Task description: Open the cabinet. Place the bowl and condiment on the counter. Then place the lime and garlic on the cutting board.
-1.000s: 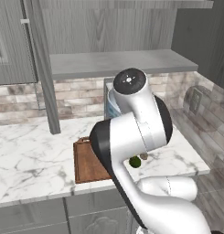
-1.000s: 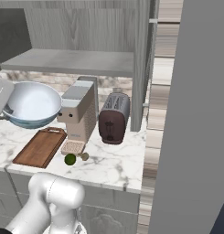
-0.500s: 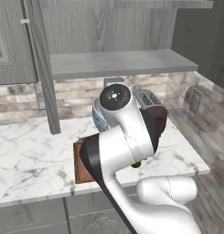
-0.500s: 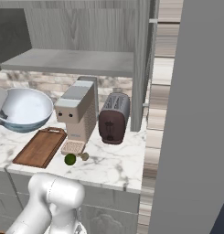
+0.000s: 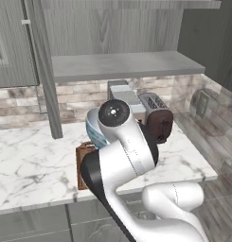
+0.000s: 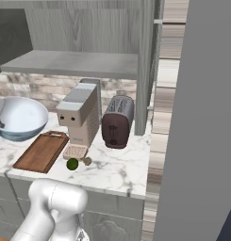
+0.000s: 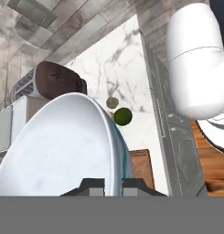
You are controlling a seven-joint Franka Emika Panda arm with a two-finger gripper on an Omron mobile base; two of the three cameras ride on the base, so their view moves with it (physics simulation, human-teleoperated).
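Observation:
My gripper (image 7: 109,184) is shut on the rim of the bowl (image 7: 63,146), one finger inside and one outside. The bowl (image 6: 20,117), white inside with a blue pattern outside, hangs tilted above the counter (image 6: 117,172) just beyond the cutting board (image 6: 41,151). In the left base view the bowl (image 5: 92,128) peeks out behind my arm, above the cutting board (image 5: 82,165). The lime (image 6: 72,164) and garlic (image 6: 87,161) lie side by side on the marble to the board's right, also the lime (image 7: 123,116) and garlic (image 7: 112,102). The cabinet (image 6: 74,63) stands open. The condiment is out of view.
A beige coffee machine (image 6: 81,113) and a dark brown toaster (image 6: 117,121) stand behind the lime. The open cabinet door (image 6: 147,66) juts out on the right, another door edge (image 5: 44,71) on the left. A tall grey panel (image 6: 202,117) bounds the counter's right end.
My arm has swung left, carrying the bowl left and slightly lower, away from the coffee machine. Lime, garlic and board have not moved.

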